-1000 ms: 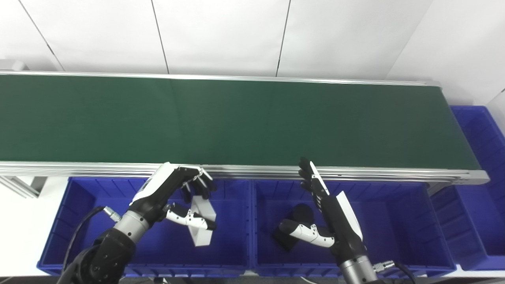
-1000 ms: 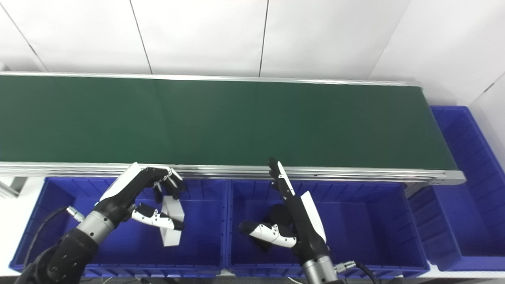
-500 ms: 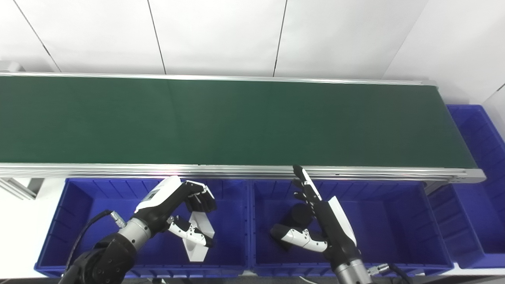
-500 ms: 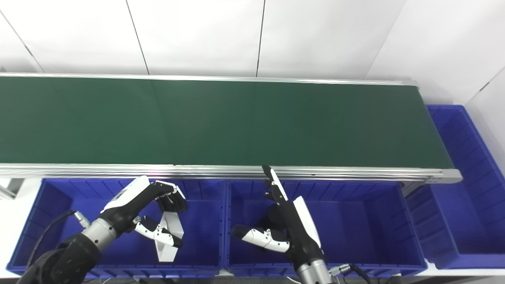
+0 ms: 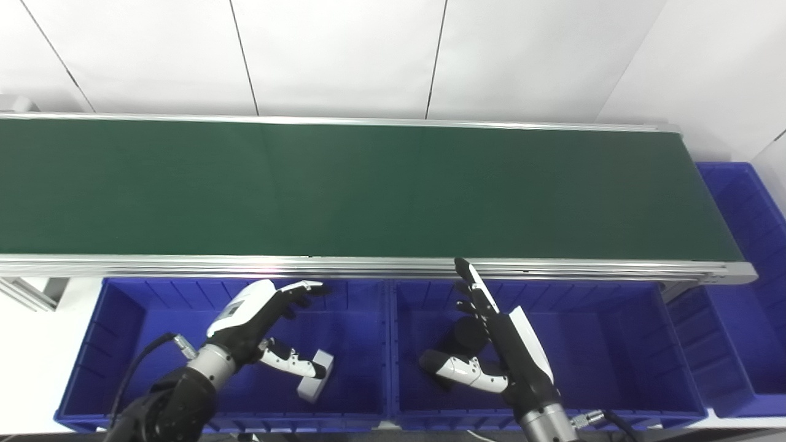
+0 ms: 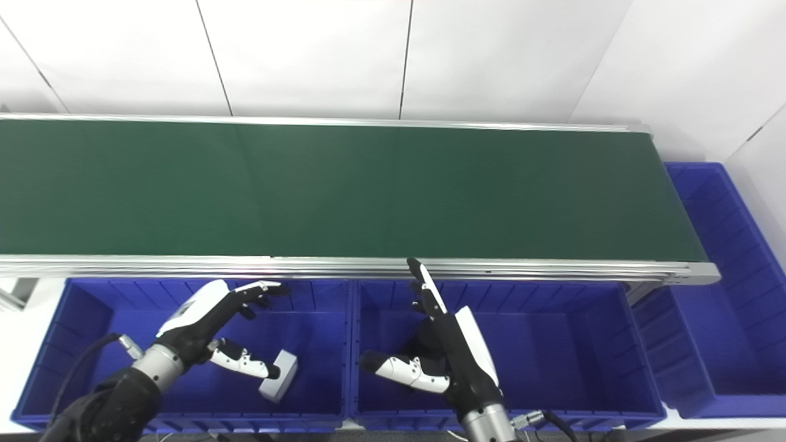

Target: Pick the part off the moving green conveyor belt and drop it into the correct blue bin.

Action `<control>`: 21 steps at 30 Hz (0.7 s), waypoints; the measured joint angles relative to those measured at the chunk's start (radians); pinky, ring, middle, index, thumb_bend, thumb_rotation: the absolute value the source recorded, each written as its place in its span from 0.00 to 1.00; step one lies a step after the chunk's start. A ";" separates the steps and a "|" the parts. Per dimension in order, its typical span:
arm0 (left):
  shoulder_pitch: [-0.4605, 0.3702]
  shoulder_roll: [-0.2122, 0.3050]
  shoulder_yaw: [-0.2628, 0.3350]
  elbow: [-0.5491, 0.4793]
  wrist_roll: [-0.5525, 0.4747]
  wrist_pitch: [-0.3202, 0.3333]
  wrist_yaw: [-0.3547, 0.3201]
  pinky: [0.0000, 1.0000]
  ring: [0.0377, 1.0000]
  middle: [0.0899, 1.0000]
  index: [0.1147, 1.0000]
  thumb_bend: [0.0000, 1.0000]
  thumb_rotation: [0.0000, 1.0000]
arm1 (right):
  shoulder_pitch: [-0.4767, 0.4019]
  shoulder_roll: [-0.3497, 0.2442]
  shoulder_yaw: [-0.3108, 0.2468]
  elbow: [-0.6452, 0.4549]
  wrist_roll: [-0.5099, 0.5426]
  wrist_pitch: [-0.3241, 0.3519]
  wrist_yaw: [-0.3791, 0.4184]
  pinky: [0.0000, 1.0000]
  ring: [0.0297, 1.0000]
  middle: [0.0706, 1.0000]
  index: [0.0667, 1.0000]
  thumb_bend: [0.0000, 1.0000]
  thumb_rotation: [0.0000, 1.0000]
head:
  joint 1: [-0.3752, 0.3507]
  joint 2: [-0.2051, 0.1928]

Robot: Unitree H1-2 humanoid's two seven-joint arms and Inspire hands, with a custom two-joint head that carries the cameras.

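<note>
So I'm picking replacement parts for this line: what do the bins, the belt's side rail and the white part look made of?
Left bin: seemingly moulded plastic, glossy blue, with ribbed walls. Side rail: likely aluminium, silver with bright streaks and lengthwise grooves. White part, lying in that bin beside the open left hand: perhaps plastic, matte and sharp-edged; too small to be sure.

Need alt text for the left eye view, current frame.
Left hand open over the left blue bin, a white part lying inside it. Right hand open over the middle blue bin, black part below. Green conveyor belt bare.

Bare conveyor belt (image 5: 368,184) (open passage), bin walls (image 5: 389,344) between hands
</note>
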 measured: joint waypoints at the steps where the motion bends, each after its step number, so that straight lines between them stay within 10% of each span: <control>1: 0.000 -0.004 0.003 0.000 -0.003 0.004 0.001 0.73 0.91 0.99 0.93 0.76 0.15 | 0.000 -0.001 0.000 0.000 -0.005 0.000 0.000 0.88 0.95 0.99 1.00 0.99 0.66 | -0.006 0.000; 9: 0.030 -0.022 0.073 0.046 -0.275 -0.126 0.002 0.91 0.98 1.00 0.99 0.87 0.37 | -0.003 -0.001 -0.004 0.012 0.033 0.000 0.000 0.93 0.98 1.00 1.00 1.00 0.62 | -0.054 -0.026; 21: 0.102 -0.118 0.104 -0.003 -0.687 -0.228 -0.028 0.98 0.99 1.00 1.00 0.93 0.38 | -0.003 -0.004 -0.008 0.056 0.080 -0.033 -0.021 0.98 1.00 1.00 1.00 1.00 0.72 | -0.054 -0.051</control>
